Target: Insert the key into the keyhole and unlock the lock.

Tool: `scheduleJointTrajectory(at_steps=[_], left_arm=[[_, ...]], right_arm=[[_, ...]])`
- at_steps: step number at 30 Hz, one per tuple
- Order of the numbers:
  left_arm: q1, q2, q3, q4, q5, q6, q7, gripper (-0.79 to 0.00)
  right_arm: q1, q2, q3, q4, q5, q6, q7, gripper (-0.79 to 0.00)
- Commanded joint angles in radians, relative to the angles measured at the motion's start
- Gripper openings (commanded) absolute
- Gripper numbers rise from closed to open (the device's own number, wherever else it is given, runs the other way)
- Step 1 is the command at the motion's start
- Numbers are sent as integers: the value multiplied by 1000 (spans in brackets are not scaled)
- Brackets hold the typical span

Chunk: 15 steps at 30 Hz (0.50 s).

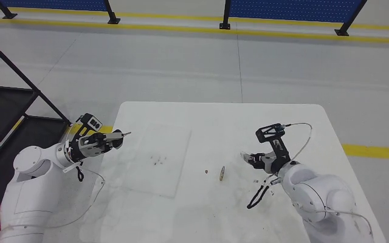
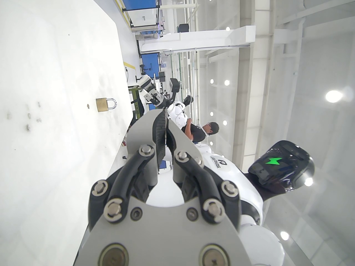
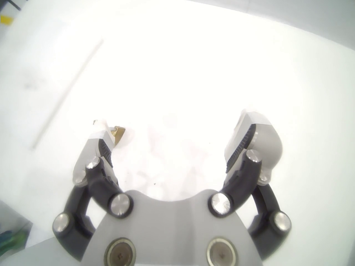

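Padlock (image 1: 222, 173), brass, lying on the white table (image 1: 182, 206), nearer the right gripper (image 1: 248, 158). The left gripper (image 1: 115, 141) is at the table's left edge with a thin key (image 1: 125, 133) jutting from its tip.

Left wrist view: jaws pressed together on the key, padlock (image 2: 105, 104) well ahead on the table.

Right wrist view: jaws spread wide and holding nothing, a padlock corner (image 3: 119, 132) just beside one fingertip.

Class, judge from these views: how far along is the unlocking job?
Done: the left gripper is shut on what looks like the key. In hand: the right gripper is open near the lock, which lies on the table. Left: insertion and turning.
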Motion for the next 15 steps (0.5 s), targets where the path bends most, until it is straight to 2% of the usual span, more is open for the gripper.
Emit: scheduleJointTrajectory(at_steps=[1, 4, 7, 12, 15], left_arm=[[0, 0, 0, 0, 0, 0, 0, -785], [0, 0, 0, 0, 0, 0, 0, -785], [0, 0, 0, 0, 0, 0, 0, -785], [0, 0, 0, 0, 0, 0, 0, -785], [0, 0, 0, 0, 0, 0, 0, -785]], right_arm=[[57, -3, -32, -21, 5, 23, 152, 0], [148, -10, -77, -27, 30, 73, 313, 0], [197, -8, -158, 17, 40, 93, 313, 0], [288, 3, -277, 67, 112, 188, 313, 0], [333, 9, -313, 106, 160, 188, 313, 0]])
